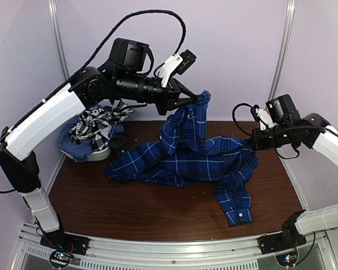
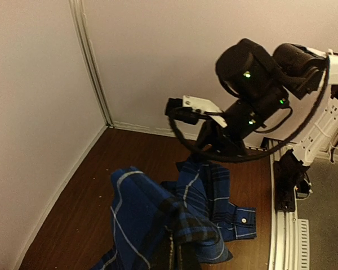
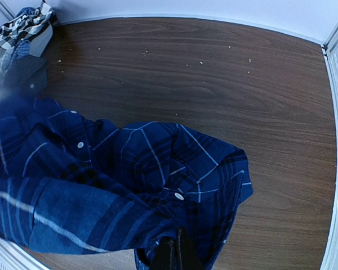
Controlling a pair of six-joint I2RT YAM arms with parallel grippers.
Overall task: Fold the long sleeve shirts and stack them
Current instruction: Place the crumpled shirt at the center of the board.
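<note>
A royal-blue plaid shirt [image 1: 180, 160] lies crumpled across the brown table, one cuffed sleeve [image 1: 236, 211] trailing toward the front. My left gripper [image 1: 200, 98] is shut on a pinch of its cloth and holds it lifted high near the back wall; the cloth hangs from the jaws in the left wrist view [image 2: 180, 225]. My right gripper [image 1: 252, 143] is shut on the shirt's right edge, just above the table; its closed tips show in the right wrist view [image 3: 174, 253] with blue cloth [image 3: 129, 185] bunched over them.
A pile of other shirts, black-and-white plaid [image 1: 98, 124] on top of pale-blue cloth [image 1: 73, 143], sits at the back left; it also shows in the right wrist view [image 3: 17, 31]. Pale walls close the back and sides. A metal rail [image 1: 169, 247] runs along the front edge.
</note>
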